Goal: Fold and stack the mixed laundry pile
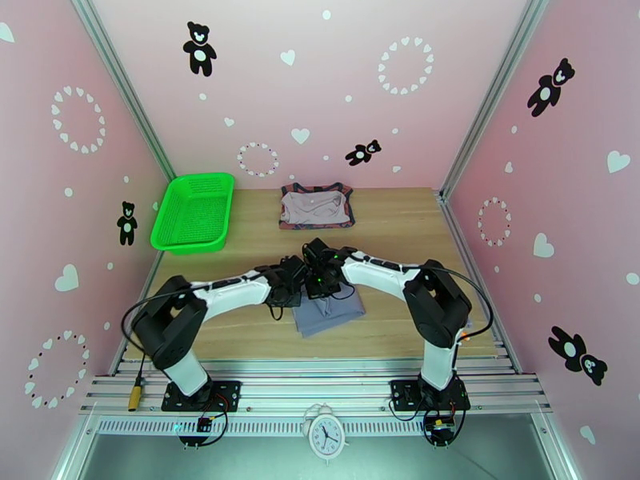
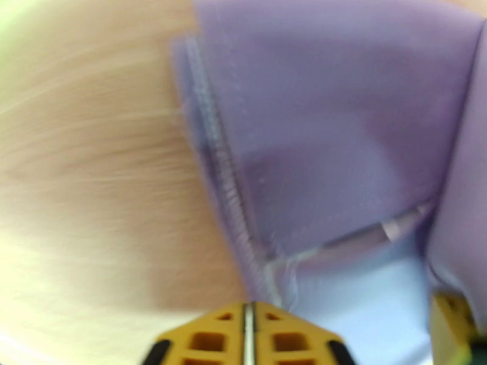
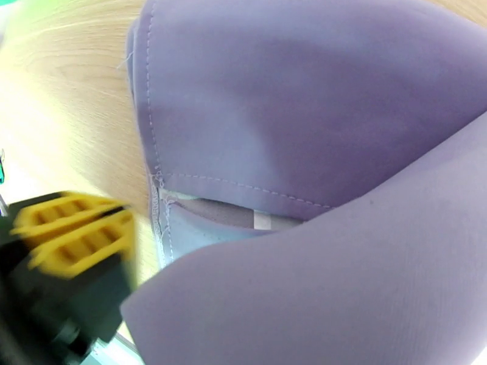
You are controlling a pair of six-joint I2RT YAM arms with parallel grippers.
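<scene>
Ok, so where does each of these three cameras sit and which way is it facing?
Top external: high behind the arm bases, looking down and forward over the table; both arms show, left gripper and right gripper meeting above the grey-lavender shirt.
Left wrist: on the left arm, close above the shirt's stitched hem; its yellow fingers at the bottom edge.
Right wrist: on the right arm, close on the shirt's folds; the left arm's yellow fingers at the left.
Shared: both wrist views show that shirt on the table.

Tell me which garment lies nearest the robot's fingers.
The grey-lavender shirt, lying alone in front, directly under them. The pale mauve-beige piece and the brick-red tank top beneath it sit stacked farther back.
</scene>
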